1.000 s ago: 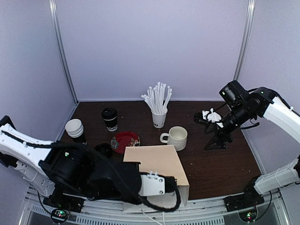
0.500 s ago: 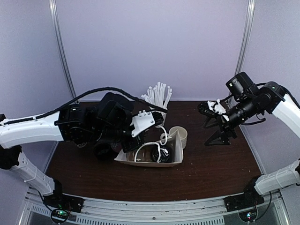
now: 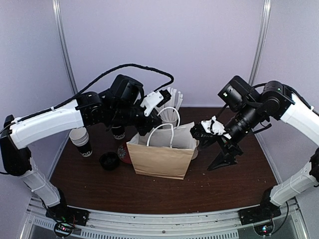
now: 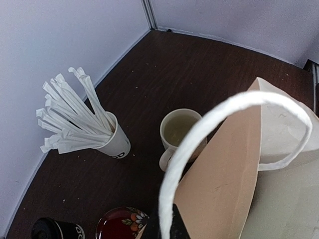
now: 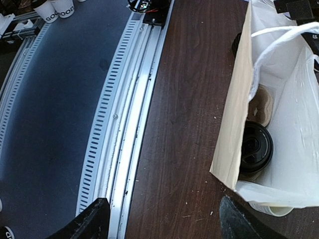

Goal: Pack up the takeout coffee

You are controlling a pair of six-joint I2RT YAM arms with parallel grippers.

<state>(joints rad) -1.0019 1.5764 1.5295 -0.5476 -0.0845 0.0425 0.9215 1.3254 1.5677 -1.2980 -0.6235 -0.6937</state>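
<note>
A brown paper bag (image 3: 162, 159) with white handles stands upright mid-table. My left gripper (image 3: 149, 127) is shut on one white handle (image 4: 209, 117), seen at the bottom of the left wrist view (image 4: 169, 226). In the right wrist view, the bag (image 5: 230, 114) is open and a takeout coffee with a black lid (image 5: 255, 147) sits inside. My right gripper (image 3: 212, 147) is open and empty beside the bag's right end, its jaws wide apart (image 5: 167, 224). Another takeout coffee (image 3: 118, 132) stands behind the bag, partly hidden by my left arm; its lid also shows (image 4: 52, 230).
A cup of white straws (image 4: 112, 142), a cream mug (image 4: 179, 132) and a red patterned plate (image 4: 119, 224) stand behind the bag. A stack of white cups (image 3: 81, 139) and a loose black lid (image 3: 109, 160) are at the left. The table's slotted front rail (image 5: 124, 124) runs nearby.
The bag has gone from lying low and open to standing upright, raised by its handle in my left gripper. My right gripper has moved left and up to the bag's right end.
</note>
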